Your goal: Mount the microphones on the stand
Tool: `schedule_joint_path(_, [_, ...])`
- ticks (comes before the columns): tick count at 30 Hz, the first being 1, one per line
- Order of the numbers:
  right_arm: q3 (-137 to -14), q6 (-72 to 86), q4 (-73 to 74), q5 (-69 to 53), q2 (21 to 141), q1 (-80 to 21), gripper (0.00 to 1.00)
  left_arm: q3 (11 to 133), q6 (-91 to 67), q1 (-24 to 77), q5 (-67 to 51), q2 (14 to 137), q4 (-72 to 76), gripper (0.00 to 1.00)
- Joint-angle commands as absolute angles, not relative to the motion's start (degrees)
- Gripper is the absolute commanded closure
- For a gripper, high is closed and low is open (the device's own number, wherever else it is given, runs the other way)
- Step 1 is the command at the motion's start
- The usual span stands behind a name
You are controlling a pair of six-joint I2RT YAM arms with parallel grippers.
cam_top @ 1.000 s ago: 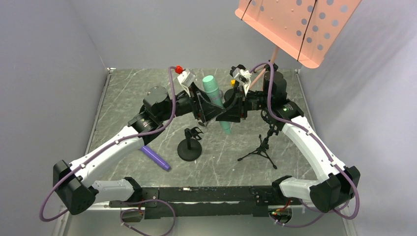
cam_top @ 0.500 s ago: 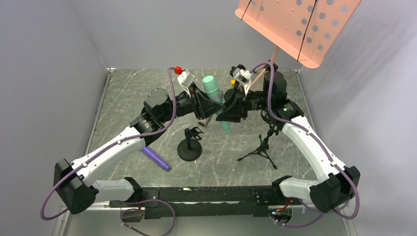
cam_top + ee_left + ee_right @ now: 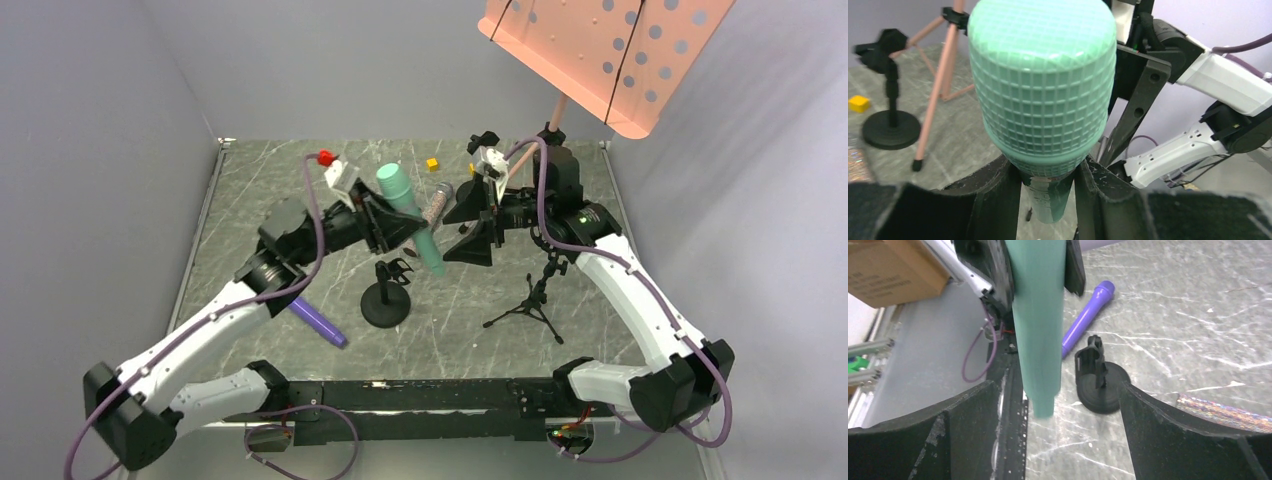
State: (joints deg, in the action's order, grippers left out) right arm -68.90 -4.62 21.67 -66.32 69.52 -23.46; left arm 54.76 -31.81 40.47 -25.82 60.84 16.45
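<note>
Top view: the left hand [image 3: 412,232] is clamped on the body of the teal-green microphone [image 3: 400,195] and holds it tilted above the tabletop [image 3: 250,190], head toward 11 o'clock, tail toward 5 o'clock. The right hand [image 3: 462,230] stands just beside the tail at 3 o'clock, jaws apart and holding nothing. The round-base stand [image 3: 386,300] is at 6 o'clock of the held microphone, and the tripod stand [image 3: 527,300] is at 3 o'clock of that. The purple microphone [image 3: 318,320] lies flat at 8 o'clock of the round-base stand, partly under the left arm. The glittery microphone [image 3: 437,203] lies between the two hands, with a yellow cube [image 3: 432,164] at its 12 o'clock. The left wrist view alone shows both fingers [image 3: 998,200] pressed on the barrel directly below the mesh head, and a second round-base stand [image 3: 890,120] beside the pink legs [image 3: 943,75]. The right wrist view alone shows the tail hanging free, apart from both right fingers [image 3: 1188,440], above the empty clip of the nearer stand
</note>
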Motion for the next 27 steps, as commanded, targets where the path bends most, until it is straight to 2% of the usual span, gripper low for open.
schedule_joint_path(1, [-74.79, -21.13, 33.33, -61.7, 71.48, -23.2, 0.04, 50.86, -28.77, 36.82, -25.37, 51.65, 16.13, 1.0])
schedule_joint_path(3, [-75.05, -25.14, 34.93, -59.96, 73.86, -23.2, 0.06, 49.05, -26.14, 35.76, -23.83, 47.0, 12.45, 1.0])
schedule_joint_path(5, [-74.85, -27.62, 34.46, -59.03, 76.44, -23.2, 0.14, 48.13, -23.75, 35.36, -22.04, 43.28, 7.96, 1.0])
schedule_joint_path(7, [-75.23, -33.94, 35.82, -60.79, 79.73, -23.22, 0.38, 47.58, -21.56, 35.25, -20.35, 40.05, 4.21, 1.0])
schedule_joint_path(11, [-78.56, -47.07, 42.36, -64.82, 87.05, -24.4, 0.91, 46.56, -18.57, 35.24, -17.23, 34.25, -1.58, 1.0])
schedule_joint_path(12, [-79.78, -49.08, 44.13, -64.78, 88.84, -25.19, 1.0, 46.22, -17.93, 35.2, -16.49, 32.99, -2.34, 1.0])
schedule_joint_path(15, [-80.58, -49.24, 44.42, -62.91, 90.86, -28.96, 1.0, 45.55, -15.68, 35.2, -13.9, 30.1, -3.88, 1.0])
schedule_joint_path(18, [-78.17, -42.88, 38.65, -60.1, 88.51, -32.59, 1.0, 46.09, -13.59, 35.12, -11.22, 28.56, -5.76, 1.0])
schedule_joint_path(27, [-69.35, -32.13, 29.8, -58.59, 82.66, -36.07, 1.0, 46.22, -13.71, 35.16, -9.36, 27.74, -5.84, 1.0])
